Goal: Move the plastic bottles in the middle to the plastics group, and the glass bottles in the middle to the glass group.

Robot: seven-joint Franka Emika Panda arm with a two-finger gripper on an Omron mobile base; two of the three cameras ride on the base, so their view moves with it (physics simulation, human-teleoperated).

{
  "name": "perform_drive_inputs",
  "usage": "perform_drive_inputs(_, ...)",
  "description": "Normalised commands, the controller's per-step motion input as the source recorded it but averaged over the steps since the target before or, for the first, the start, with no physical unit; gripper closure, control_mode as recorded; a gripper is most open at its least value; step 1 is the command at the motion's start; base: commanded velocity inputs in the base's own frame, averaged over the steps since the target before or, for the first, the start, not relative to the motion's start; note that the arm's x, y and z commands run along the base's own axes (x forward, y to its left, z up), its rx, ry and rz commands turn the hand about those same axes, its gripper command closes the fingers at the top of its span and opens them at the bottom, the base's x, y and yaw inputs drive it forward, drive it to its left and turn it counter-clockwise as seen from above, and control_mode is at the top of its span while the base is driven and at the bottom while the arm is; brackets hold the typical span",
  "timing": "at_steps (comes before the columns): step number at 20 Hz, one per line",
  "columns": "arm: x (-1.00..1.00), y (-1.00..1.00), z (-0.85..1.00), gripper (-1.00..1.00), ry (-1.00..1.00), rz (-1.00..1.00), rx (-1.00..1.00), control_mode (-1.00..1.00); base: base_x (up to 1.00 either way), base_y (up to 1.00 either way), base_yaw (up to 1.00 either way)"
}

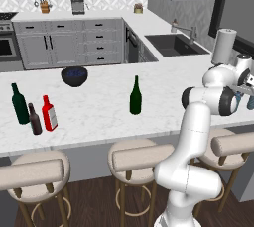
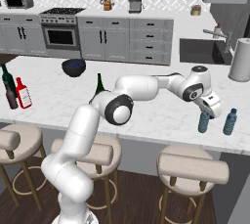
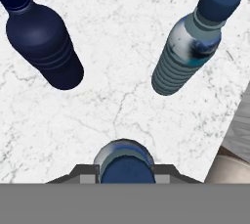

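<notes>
My gripper (image 3: pixel 125 173) is shut on the small pale blue plastic bottle (image 3: pixel 124 158), gripping it just below its blue cap, at the counter's right end. Just beyond it stand the plastics group: a dark navy bottle (image 3: pixel 41 37) and a pale teal bottle (image 3: pixel 188 54), both upright. From the right base view the gripper (image 2: pixel 209 114) holds the pale bottle (image 2: pixel 203 123) upright beside the teal one (image 2: pixel 229 122). The green wine bottle (image 1: pixel 135 96) stands mid-counter. The red bottle (image 1: pixel 49 114) stands at the left with the glass group, a dark teal-green bottle (image 1: pixel 20 104) and a brown bottle (image 1: pixel 34 120).
A dark bowl (image 1: pixel 74 76) sits at the back of the marble counter (image 1: pixel 94 107). A sink (image 1: pixel 176 45) and a paper towel roll (image 1: pixel 224 46) lie to the right rear. Several stools (image 1: pixel 139 156) line the near edge. The counter's right edge is close to the small bottles.
</notes>
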Motion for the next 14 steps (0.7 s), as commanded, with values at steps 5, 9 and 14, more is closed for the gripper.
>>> perform_drive_inputs(5,0.0,0.0,0.0,1.0,0.0,0.0,0.0,-1.0,0.0,0.0,0.0)
perform_drive_inputs(9,0.0,0.0,0.0,-1.0,0.0,0.0,0.0,-1.0,0.0,0.0,0.0)
perform_drive_inputs(14,0.0,0.0,0.0,-1.0,0.0,0.0,0.0,-1.0,0.0,0.0,0.0)
